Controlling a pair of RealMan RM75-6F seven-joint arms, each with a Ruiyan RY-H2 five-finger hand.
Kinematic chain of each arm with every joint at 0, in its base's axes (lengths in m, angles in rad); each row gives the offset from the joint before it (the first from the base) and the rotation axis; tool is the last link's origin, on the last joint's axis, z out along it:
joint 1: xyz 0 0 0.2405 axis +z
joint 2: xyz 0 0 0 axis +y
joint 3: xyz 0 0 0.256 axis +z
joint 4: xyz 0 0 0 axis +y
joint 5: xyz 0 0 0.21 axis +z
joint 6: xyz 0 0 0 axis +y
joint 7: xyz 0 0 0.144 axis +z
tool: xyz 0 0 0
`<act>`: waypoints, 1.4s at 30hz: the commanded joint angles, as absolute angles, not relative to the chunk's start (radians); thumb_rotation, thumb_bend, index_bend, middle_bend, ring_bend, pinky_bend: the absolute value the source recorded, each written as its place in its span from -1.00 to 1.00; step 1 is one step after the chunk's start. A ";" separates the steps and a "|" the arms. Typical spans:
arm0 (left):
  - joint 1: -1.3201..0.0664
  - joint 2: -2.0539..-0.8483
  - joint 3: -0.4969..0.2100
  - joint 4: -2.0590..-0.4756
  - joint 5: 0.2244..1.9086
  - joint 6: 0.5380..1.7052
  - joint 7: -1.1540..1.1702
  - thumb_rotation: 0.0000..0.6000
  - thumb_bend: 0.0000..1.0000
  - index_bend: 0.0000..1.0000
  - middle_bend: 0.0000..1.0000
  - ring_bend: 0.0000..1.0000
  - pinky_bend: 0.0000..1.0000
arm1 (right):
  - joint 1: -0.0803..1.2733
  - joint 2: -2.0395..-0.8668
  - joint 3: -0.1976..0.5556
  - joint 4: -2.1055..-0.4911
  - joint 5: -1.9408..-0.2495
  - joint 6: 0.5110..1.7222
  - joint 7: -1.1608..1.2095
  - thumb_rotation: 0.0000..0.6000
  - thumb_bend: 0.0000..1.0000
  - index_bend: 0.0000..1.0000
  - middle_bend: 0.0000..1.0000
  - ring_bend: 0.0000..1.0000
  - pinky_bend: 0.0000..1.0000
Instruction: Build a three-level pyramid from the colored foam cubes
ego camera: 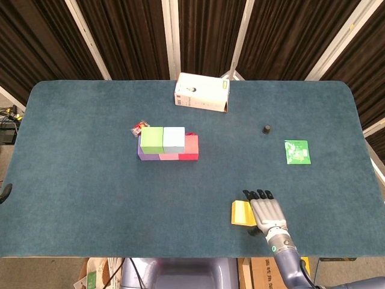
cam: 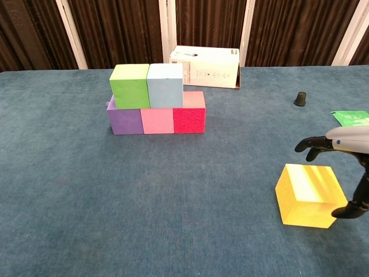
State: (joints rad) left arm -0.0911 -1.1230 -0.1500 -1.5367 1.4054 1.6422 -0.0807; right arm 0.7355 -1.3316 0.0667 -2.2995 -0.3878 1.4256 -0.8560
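- Head view: the right hand is hanging over the right part of the yellow cube, fingers spread and gripping nothing. The cube is sitting near the front edge of the blue worktop, well apart from the stack, where the green cube and the light blue cube are resting on a bottom row.
- Chest view: the bottom row is showing the purple cube, pink cube and red cube, touching side by side. The right hand's fingertips are hovering just above the yellow cube. The left hand is not showing in this view.
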 commanded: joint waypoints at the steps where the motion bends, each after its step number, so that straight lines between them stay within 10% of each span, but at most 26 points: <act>1: -0.090 -1.123 -0.152 -1.539 1.404 1.640 -0.079 1.00 -0.37 -0.76 -1.00 -1.00 -1.00 | 0.743 -1.350 0.070 -2.289 -0.376 1.440 -0.864 1.00 -0.54 -0.85 -0.63 -1.00 -1.00; 42: -0.080 -1.133 -0.187 -1.555 1.375 1.617 -0.087 1.00 -0.37 -0.59 -1.00 -1.00 -1.00 | 0.739 -1.453 0.075 -2.208 -0.410 1.503 -0.877 1.00 -0.54 -0.32 -0.25 -0.67 -1.00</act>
State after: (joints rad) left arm -0.0802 -1.1329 -0.1867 -1.5553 1.3746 1.6166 -0.0864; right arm 0.7403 -1.4503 0.0750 -2.2100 -0.4067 1.5018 -0.8795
